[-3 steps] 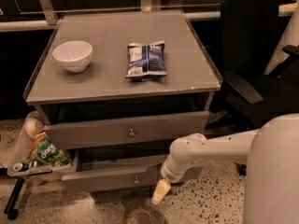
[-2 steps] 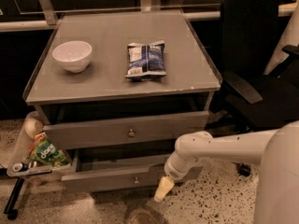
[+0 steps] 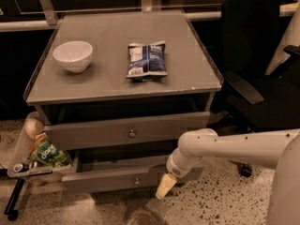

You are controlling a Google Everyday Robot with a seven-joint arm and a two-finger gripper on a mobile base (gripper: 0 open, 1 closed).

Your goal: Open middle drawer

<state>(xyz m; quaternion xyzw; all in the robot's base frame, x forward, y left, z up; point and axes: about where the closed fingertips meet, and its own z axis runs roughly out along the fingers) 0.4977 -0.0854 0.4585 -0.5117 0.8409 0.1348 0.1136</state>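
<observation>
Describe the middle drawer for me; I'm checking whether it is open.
The middle drawer has a flat grey, wood-like front with a small round metal knob at centre. It sits level under the tabletop, pulled well out; its inside shows. The gripper hangs by the open middle drawer.

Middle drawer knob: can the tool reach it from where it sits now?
Probably yes: the tool hangs low, right of and below the knob on the middle drawer, and nothing stands between them.
</observation>
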